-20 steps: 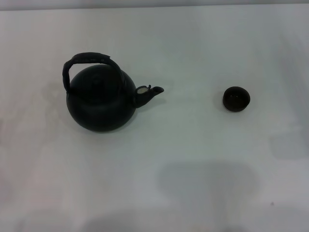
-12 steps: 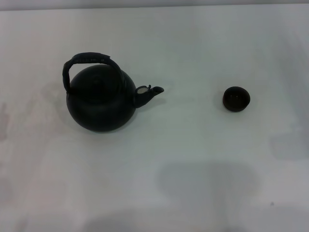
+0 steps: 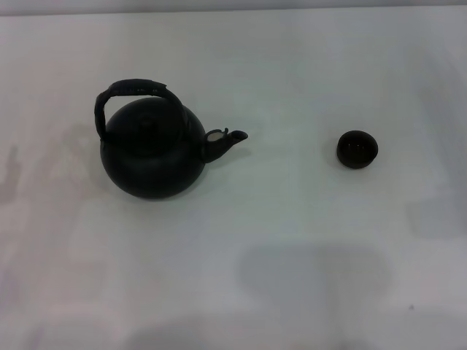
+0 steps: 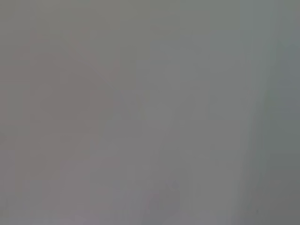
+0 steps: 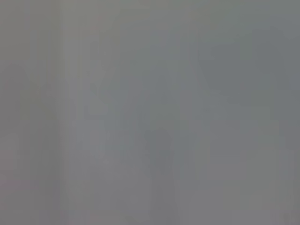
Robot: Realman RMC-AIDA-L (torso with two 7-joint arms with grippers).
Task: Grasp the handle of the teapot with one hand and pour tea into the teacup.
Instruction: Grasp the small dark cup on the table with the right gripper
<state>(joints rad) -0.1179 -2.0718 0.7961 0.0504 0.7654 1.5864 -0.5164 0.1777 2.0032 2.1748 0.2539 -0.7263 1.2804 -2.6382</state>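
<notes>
A large round black teapot [image 3: 152, 154] stands upright on the white table in the head view, left of centre. Its thick black arched handle [image 3: 131, 89] curves over the knobbed lid, and its short spout [image 3: 225, 141] points right toward the teacup. The tiny black teacup [image 3: 357, 149] sits on the table well to the right of the spout. Neither gripper shows in the head view. Both wrist views show only a plain grey surface with nothing to make out.
The white table [image 3: 292, 240] spreads in every direction around the two objects. Soft grey shadows lie on it near the front edge and at the far left and right edges.
The teapot and teacup have not moved. A faint shadow at the left edge of the table has grown slightly darker.
</notes>
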